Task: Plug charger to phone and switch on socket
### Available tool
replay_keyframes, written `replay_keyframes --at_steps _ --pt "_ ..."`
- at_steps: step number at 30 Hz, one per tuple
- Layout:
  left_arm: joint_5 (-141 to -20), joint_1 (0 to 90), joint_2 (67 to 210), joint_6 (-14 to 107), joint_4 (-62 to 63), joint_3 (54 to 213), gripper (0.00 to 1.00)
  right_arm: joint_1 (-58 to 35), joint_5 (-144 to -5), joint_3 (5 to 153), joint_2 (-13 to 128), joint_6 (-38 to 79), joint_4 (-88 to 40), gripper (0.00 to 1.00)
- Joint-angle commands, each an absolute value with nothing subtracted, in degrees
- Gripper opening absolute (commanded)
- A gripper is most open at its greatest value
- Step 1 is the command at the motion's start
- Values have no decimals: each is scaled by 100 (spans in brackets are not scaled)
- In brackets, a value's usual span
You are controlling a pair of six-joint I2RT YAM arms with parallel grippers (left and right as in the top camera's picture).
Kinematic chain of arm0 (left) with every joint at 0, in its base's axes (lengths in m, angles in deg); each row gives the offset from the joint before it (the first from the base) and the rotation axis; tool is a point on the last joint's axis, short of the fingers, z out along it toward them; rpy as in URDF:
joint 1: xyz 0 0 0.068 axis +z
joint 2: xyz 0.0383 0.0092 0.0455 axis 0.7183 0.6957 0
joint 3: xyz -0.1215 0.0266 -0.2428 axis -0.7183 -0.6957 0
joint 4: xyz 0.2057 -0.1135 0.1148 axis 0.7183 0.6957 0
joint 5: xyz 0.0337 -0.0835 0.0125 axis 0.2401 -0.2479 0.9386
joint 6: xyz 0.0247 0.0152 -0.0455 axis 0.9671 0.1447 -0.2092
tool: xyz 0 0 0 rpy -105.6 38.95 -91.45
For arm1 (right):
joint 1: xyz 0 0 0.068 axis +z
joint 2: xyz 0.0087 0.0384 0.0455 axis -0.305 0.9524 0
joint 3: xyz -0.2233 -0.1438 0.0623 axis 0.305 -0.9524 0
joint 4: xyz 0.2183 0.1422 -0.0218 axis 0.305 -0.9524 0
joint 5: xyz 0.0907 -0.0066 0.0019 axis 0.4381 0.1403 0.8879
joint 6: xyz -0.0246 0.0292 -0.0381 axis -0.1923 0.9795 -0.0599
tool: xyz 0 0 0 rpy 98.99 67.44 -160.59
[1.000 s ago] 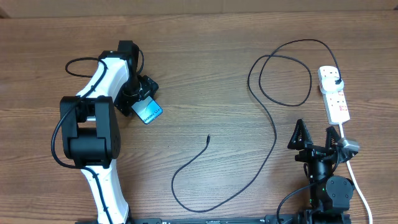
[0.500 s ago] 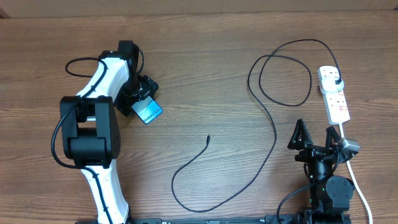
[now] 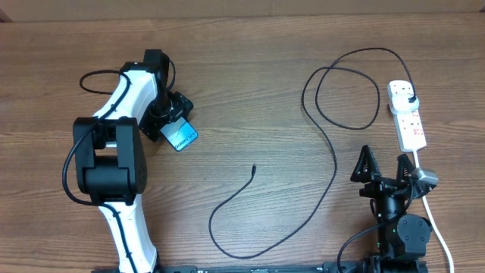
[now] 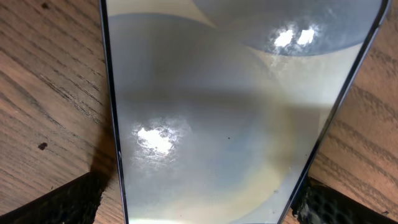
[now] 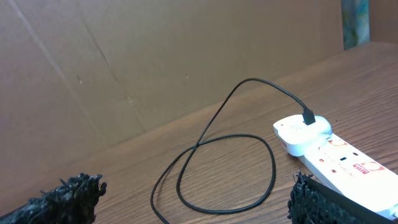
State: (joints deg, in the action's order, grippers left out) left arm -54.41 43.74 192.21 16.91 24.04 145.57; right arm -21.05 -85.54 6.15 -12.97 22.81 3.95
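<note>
The phone (image 3: 183,137) lies at the left of the wooden table with its teal screen up. It fills the left wrist view (image 4: 230,124). My left gripper (image 3: 176,125) is open around the phone, its fingers (image 4: 205,208) on either side. The charger's black cable (image 3: 334,163) loops across the table; its connector tip (image 3: 253,167) lies loose at mid-table, apart from the phone. Its plug (image 3: 409,98) sits in the white socket strip (image 3: 409,121). My right gripper (image 3: 386,168) is open and empty, just below the strip. Its view shows the cable (image 5: 250,79) and the socket (image 5: 336,149).
The strip's white cord (image 3: 433,224) runs down past my right arm to the front edge. A brown cardboard wall (image 5: 155,56) stands behind the table. The left arm's own black lead (image 3: 95,76) curls at the far left.
</note>
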Motion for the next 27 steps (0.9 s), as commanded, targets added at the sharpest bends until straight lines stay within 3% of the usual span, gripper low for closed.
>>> replay_keyframes --at_steps 1,27 --pt "-5211 4370 19628 1733 2308 14378 100 -2120 -8607 556 -1346 2242 415 100" --pt "-5661 4363 19628 1785 1967 14378 100 -2120 -8609 556 -1346 2240 415 100"
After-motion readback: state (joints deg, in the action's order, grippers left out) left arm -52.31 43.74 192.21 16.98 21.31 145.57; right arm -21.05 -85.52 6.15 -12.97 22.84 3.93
